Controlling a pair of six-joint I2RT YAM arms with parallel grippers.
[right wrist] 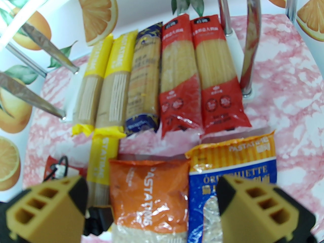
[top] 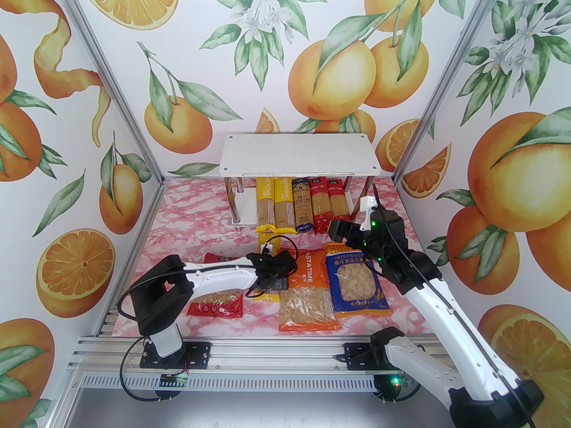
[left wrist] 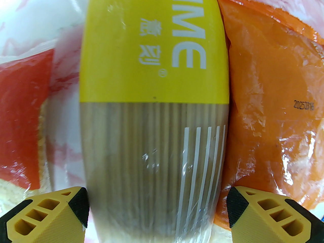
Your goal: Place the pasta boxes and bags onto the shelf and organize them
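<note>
On the pink table a yellow spaghetti pack [top: 268, 241] [left wrist: 154, 97] lies lengthwise. My left gripper [top: 273, 283] [left wrist: 158, 206] is open and low over it, one yellow finger [left wrist: 50, 211] on each side. The orange bag [top: 308, 292] [left wrist: 273, 110] lies against its right side and the red bag [top: 214, 306] [left wrist: 22, 123] to its left. The blue bag [top: 357, 288] [right wrist: 233, 171] lies right of the orange one. My right gripper [top: 340, 232] [right wrist: 152, 199] hangs open and empty above the far ends of these bags. The shelf [top: 296, 154] holds several spaghetti packs [right wrist: 177, 75] on its lower board.
Chrome legs [right wrist: 249, 39] of the rack stand right of the red packs, others [right wrist: 30, 97] left of the yellow ones. The shelf's top board is bare. Patterned walls close the table on three sides. A black cable loops over the left wrist.
</note>
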